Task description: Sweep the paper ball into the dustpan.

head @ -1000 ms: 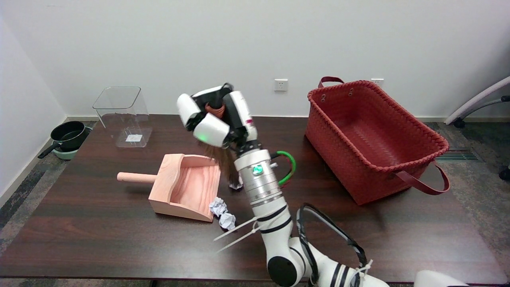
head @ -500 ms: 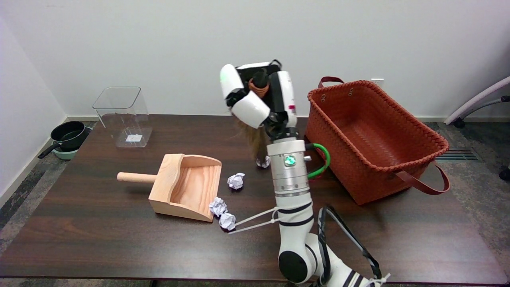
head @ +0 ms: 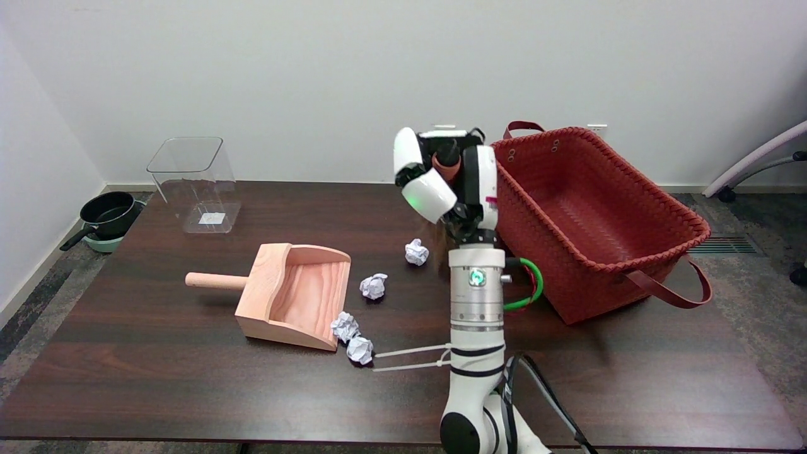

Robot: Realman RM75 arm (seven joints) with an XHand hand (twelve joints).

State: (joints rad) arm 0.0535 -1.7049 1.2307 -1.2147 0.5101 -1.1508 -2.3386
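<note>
The right hand (head: 444, 180) is curled tight around a brush (head: 446, 165), gripping its brown handle with the bristles pointing down toward the table (head: 189, 378) (they are mostly hidden behind the wrist). Just at the hand's 8 o'clock lies one paper ball (head: 416, 251), apart from the bristles. A second ball (head: 373, 285) sits between it and the dustpan (head: 295, 295). Two more balls (head: 352, 337) rest at the dustpan's open lip, at its 4 o'clock corner. A red basket (head: 592, 214) stands just beside the hand at 3 o'clock.
</note>
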